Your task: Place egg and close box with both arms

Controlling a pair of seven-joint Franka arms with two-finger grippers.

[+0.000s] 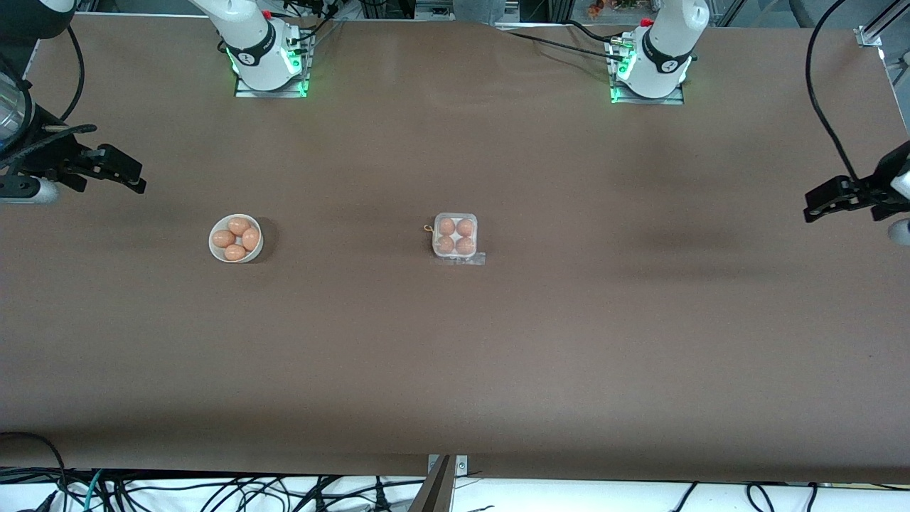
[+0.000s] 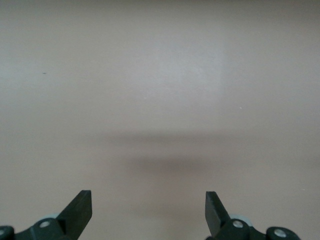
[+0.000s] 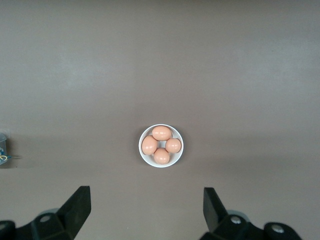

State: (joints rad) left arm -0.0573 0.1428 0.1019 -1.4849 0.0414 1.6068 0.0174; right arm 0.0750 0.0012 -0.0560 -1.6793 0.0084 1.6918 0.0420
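The box (image 1: 455,237) sits at the table's middle; several orange-brown eggs (image 1: 446,226) fill its cells and the clear lid seems to lie over them. A sliver of the box shows in the right wrist view (image 3: 2,145). More eggs (image 1: 239,226) lie in a white bowl (image 1: 212,244) toward the right arm's end, also seen in the right wrist view (image 3: 141,152). My right gripper (image 1: 121,174) is open and empty, high over that end of the table (image 3: 146,200). My left gripper (image 1: 825,203) is open and empty over bare table at the left arm's end (image 2: 148,202).
The brown table (image 1: 455,370) is wide. Both arm bases (image 1: 266,64) (image 1: 650,67) stand along its edge farthest from the front camera. Cables hang along the edge nearest that camera (image 1: 213,491).
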